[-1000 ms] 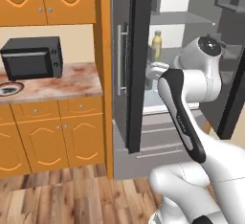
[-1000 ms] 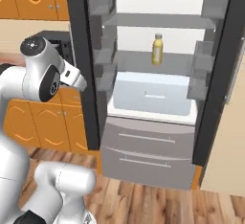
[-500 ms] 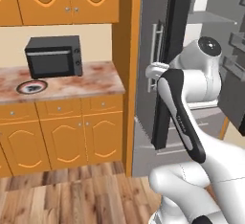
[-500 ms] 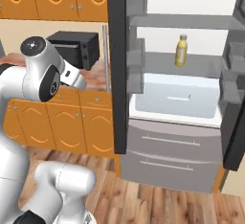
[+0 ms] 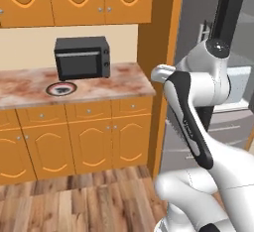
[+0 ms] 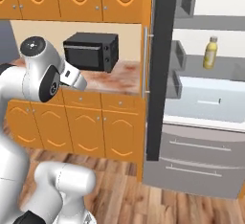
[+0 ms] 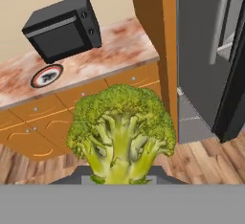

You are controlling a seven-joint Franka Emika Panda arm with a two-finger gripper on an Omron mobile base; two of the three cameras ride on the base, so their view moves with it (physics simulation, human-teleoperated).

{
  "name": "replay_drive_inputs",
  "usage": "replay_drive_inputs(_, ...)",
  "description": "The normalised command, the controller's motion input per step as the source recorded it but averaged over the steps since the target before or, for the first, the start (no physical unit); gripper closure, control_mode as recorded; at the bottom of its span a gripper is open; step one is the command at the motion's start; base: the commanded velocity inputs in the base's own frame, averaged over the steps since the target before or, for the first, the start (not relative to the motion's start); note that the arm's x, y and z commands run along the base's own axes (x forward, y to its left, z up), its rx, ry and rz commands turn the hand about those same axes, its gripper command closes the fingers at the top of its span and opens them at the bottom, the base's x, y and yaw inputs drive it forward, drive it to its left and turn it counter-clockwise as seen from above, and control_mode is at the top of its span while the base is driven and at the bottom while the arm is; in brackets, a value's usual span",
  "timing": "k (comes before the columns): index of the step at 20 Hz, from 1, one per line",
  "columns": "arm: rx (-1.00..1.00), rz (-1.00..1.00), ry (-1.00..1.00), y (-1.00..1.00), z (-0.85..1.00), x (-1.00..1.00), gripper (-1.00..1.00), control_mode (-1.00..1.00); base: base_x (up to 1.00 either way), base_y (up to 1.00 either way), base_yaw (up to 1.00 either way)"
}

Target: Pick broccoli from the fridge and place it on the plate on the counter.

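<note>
We see the bumpy green broccoli floret [image 7: 120,132] pinched in our hand [image 7: 119,177], held in the air above the wooden floor. The round black-rimmed plate [image 5: 61,88] lies on the marbled reddish-brown tabletop [image 5: 114,82], just in front of the black boxy microwave [image 5: 82,56]. The dark grey fridge [image 6: 201,108] stands open at right, a yellow bottle [image 6: 209,52] on its shelf.

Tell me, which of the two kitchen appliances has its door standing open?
The fridge: its dark door is swung out, showing shelves and a yellow bottle. The black microwave on the counter is closed.
</note>
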Motion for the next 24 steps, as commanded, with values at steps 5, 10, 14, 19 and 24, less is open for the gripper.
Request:
replay_drive_inputs(5,0.0,0.0,0.0,0.0,0.0,0.0,1.0,1.0,0.49,0.64,0.0)
replay_drive_inputs(10,0.0,0.0,0.0,0.0,0.0,0.0,1.0,1.0,0.51,0.52,0.0)
replay_drive_inputs(14,0.0,0.0,0.0,0.0,0.0,0.0,1.0,1.0,0.56,0.43,0.01)
replay_drive_inputs(19,0.0,0.0,0.0,0.0,0.0,0.0,1.0,1.0,0.57,0.38,0.03)
replay_drive_inputs(24,0.0,0.0,0.0,0.0,0.0,0.0,1.0,1.0,0.54,0.39,0.06)
